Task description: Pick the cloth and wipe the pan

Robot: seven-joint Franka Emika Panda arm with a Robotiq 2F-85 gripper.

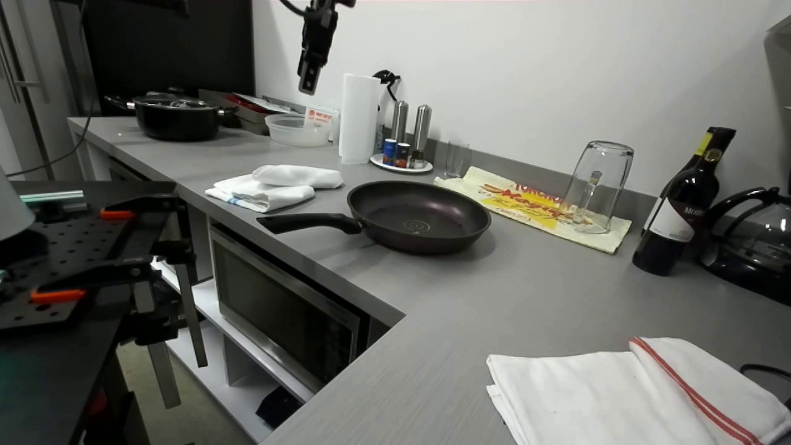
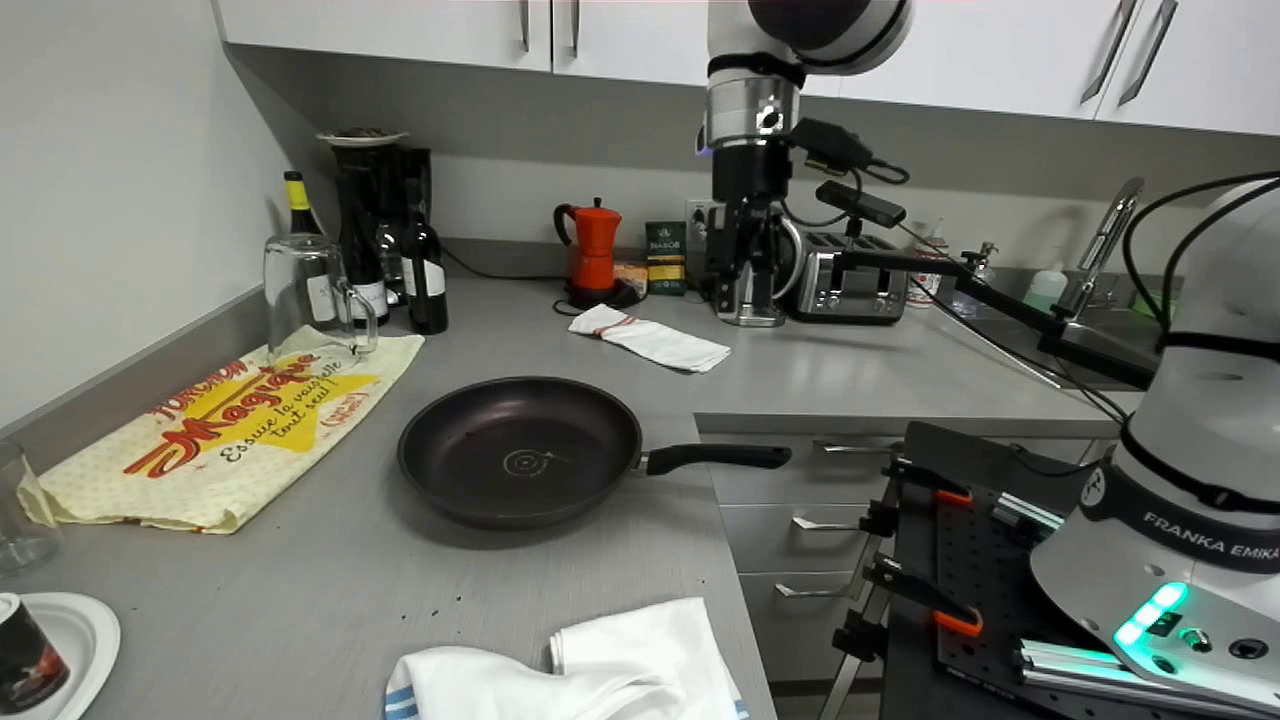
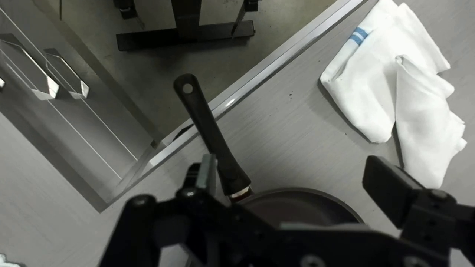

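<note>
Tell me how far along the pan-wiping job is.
Done: no step that shows; the pan sits on the counter with no cloth on it.
In hand: nothing; the gripper hangs above the counter, open and empty.
Left: likely the whole job, picking up a cloth and wiping. The blue-striped cloth and red-striped cloth both lie on the counter; I can't tell which is meant.

A grey counter [image 1: 445, 303] carries a dark pan [image 1: 420, 216]; a blue-striped cloth [image 1: 269, 190] lies near.

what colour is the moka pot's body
The moka pot's body is orange-red, best seen in an exterior view.
</note>
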